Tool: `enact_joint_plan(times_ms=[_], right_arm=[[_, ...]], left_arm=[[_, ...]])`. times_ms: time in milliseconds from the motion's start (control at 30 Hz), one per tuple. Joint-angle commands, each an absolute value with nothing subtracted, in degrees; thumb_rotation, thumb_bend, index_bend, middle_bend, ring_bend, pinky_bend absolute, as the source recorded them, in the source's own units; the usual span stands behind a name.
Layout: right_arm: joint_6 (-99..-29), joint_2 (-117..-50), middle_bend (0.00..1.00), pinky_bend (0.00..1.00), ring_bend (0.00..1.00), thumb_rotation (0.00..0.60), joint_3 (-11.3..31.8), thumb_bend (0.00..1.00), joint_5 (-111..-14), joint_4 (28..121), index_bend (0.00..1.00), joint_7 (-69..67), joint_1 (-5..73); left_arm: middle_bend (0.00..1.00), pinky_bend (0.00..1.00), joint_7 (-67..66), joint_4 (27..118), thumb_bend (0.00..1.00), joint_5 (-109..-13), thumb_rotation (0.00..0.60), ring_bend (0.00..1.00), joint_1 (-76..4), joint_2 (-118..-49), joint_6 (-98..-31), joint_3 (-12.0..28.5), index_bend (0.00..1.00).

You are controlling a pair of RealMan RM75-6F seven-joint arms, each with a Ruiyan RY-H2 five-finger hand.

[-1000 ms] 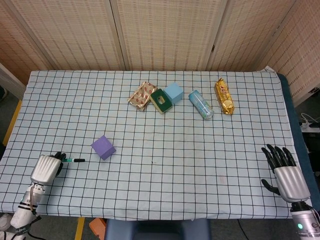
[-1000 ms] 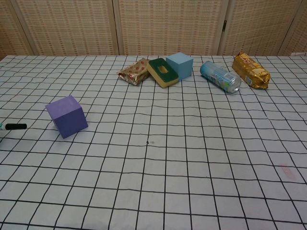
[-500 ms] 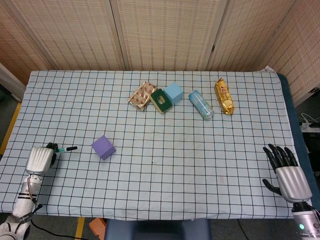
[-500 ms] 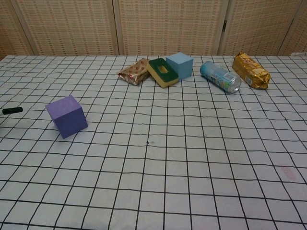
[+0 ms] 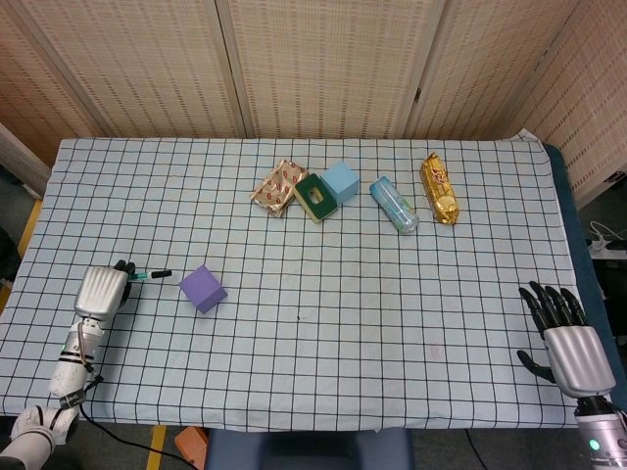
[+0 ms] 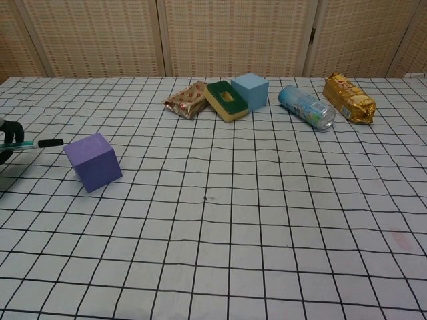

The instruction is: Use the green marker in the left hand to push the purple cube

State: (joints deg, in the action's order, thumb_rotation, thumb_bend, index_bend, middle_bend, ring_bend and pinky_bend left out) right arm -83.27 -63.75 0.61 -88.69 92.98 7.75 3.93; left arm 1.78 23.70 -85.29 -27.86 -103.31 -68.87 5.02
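Observation:
The purple cube (image 5: pixel 203 289) (image 6: pixel 93 161) sits on the checked cloth at the left, turned slightly askew. My left hand (image 5: pixel 101 291) (image 6: pixel 8 141) grips the green marker (image 5: pixel 148 276) (image 6: pixel 37 143), which lies level with its black tip pointing right. The tip stops a short way left of the cube's upper left corner, apart from it. My right hand (image 5: pixel 566 338) hovers over the table's right front corner with its fingers spread and nothing in it; the chest view does not show it.
At the back middle lie a gold-red packet (image 5: pixel 278 187), a green sponge block (image 5: pixel 314 197), a light blue cube (image 5: pixel 340 180), a bluish can on its side (image 5: pixel 394 205) and a gold snack bag (image 5: pixel 439 188). The table's left edge (image 5: pixel 29 257) runs close to my left hand.
My left hand drew back left and away from the front edge, then came right again. The marker tip now lies nearer the cube's upper left corner. The cube has not moved.

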Motion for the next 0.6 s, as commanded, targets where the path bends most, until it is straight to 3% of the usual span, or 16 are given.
enact_joint_plan(times_ms=[33,600], right_arm=[[-83.16,-63.7,0.0,0.0,0.0,0.6,0.72,0.12,-88.42,92.93,0.0,7.66,3.95],[-83.36,-63.1,0.0,0.0,0.0,0.6,0.69,0.12,-88.73,92.89,0.0,6.21,3.9]], left_arm=[[0.82,0.99,2.17,23.28,0.66,-86.04,0.6,0.77,-28.57,-103.77,-69.69,4.47,0.81],[0.82,0.99,0.34,25.1,0.66,-88.93,0.6,0.77,-30.62,-105.39,-72.59,1.97,0.81]])
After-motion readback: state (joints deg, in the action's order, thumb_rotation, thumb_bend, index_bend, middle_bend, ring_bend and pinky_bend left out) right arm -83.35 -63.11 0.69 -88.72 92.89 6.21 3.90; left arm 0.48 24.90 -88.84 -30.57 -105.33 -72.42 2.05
